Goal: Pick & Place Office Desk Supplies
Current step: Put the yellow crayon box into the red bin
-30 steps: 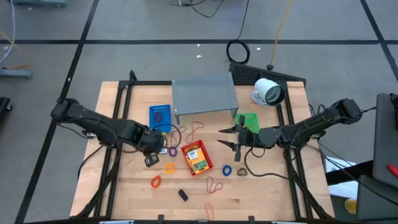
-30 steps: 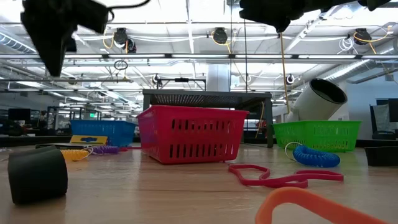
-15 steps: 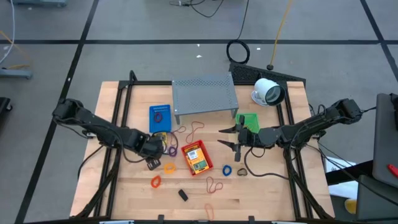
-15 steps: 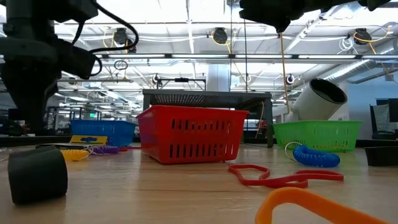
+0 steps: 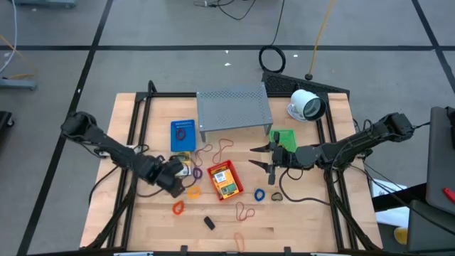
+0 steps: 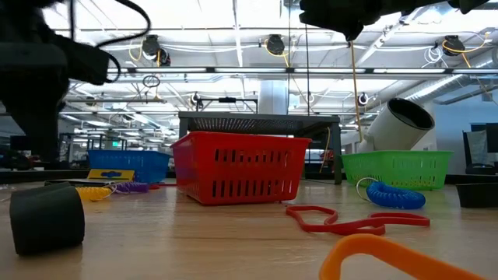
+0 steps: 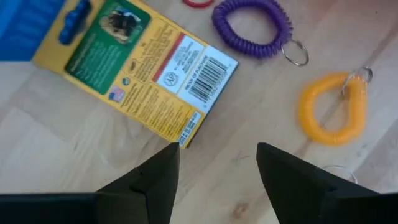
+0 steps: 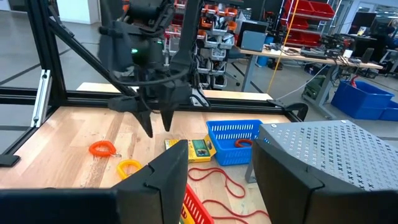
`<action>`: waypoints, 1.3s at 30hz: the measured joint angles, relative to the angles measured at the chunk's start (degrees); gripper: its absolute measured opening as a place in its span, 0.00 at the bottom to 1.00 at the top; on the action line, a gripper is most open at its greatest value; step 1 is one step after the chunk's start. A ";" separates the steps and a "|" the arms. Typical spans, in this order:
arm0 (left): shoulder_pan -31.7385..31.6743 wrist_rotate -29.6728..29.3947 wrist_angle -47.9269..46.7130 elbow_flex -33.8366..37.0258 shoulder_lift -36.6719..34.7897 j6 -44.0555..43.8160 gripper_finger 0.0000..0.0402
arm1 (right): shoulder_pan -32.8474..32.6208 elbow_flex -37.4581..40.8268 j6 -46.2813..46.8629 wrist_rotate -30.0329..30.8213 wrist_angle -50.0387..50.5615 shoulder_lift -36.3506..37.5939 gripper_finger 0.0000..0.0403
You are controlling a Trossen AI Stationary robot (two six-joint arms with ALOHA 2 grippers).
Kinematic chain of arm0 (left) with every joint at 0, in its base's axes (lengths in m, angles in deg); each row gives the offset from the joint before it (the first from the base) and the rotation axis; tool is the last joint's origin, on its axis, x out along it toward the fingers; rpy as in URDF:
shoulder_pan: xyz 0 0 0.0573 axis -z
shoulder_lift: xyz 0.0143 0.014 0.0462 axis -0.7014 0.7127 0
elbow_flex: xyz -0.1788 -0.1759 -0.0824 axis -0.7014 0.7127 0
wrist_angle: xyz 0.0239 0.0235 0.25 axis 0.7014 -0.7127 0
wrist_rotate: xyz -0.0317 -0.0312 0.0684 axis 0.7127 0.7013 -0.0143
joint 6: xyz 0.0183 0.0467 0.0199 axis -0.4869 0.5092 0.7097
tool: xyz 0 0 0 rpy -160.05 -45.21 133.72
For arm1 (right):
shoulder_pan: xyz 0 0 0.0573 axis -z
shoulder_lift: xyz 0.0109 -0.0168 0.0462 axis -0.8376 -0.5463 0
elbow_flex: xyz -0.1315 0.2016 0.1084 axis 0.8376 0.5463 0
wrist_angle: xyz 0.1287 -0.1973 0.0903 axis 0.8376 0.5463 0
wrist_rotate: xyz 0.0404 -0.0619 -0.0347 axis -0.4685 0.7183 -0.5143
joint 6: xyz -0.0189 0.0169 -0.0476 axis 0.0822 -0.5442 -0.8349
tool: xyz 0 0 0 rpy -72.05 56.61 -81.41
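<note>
While the yellow packet (image 7: 138, 73) lies flat on the wooden table (image 5: 298, 220), its corner just ahead of the left gripper's fingertips, nothing is held by either arm. Beside the packet sit a purple coil band (image 7: 252, 26) and a yellow coil band (image 7: 334, 109), both loose on the wood. From above, the left gripper (image 5: 173, 179) hangs low over that cluster, near the blue basket (image 5: 183, 133), its fingers (image 7: 155, 180) spread apart with bare table between them. A red basket (image 5: 225, 180) holding a packet stands just to the side, and other bands and a small black piece (image 5: 209, 222) are scattered toward the near edge.

The step looks like a reach for the next item. To do it well, I'd say the arm should settle on one target: the packet's corner wants the jaws turned to straddle its thin edge, whereas a coil band is easier taken across its loop. Coming down square matters, since a glancing finger could push the packet into the bands.

The right gripper (image 5: 264, 158) waits over the table by the green basket (image 5: 285, 138), fingers apart and empty.
</note>
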 joint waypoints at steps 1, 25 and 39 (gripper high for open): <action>1.26 -1.01 0.09 0.03 0.00 -0.40 0.55 | 0.00 0.00 0.00 0.00 -0.02 0.00 0.41; 23.00 -35.79 -16.42 3.22 -1.63 -31.36 0.35 | 0.00 0.00 0.04 0.00 -0.02 0.00 0.41; 24.40 -45.55 -5.69 18.47 -22.38 -33.65 0.35 | 0.42 0.00 0.04 -0.07 -0.07 0.00 0.41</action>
